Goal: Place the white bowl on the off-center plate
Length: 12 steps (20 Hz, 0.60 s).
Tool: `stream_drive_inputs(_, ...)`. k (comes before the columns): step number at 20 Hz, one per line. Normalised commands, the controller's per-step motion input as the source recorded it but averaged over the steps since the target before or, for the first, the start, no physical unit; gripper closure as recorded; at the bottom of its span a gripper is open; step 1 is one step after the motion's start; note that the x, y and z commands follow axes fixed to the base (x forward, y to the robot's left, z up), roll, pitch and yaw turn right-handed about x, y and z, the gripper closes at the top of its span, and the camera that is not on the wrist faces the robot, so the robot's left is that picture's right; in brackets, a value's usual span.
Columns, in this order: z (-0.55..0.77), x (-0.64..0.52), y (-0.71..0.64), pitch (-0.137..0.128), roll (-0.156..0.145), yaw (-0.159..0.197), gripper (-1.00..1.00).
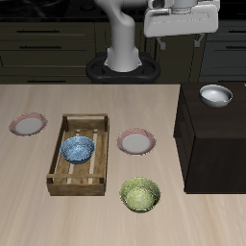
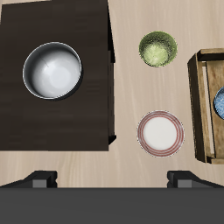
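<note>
The white bowl (image 1: 216, 94) stands upright on top of a dark cabinet (image 1: 207, 144) at the table's side; it also shows in the wrist view (image 2: 52, 70), glossy with a greyish inside. The off-center plate (image 1: 28, 124), pink-red rimmed, lies on the table at the far opposite side and is out of the wrist view. My gripper (image 1: 183, 35) hangs high near the back of the table, well above the bowl and touching nothing. In the wrist view the gripper (image 2: 114, 182) is open and empty, its fingertips (image 2: 42, 179) wide apart.
A second near-identical plate (image 1: 135, 142) (image 2: 160, 133) lies mid-table beside a wooden tray (image 1: 67, 159) (image 2: 206, 105) holding a blue patterned bowl (image 1: 78, 148). A green speckled bowl (image 1: 140, 195) (image 2: 157, 48) sits near the table's front edge. The robot base (image 1: 123, 58) stands at the back.
</note>
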Motion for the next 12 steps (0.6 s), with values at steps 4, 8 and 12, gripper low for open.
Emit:
stream_drive_inputs(4,0.1,0.24,0.18,-0.017,-0.024,-0.008,-1.0)
stream_drive_inputs(8,0.03,0.25,0.17,0.012,-0.001,-0.012,-1.0)
stream_drive_inputs(12,0.02,0.12,0.2,-0.035,-0.001,0.014,-1.0)
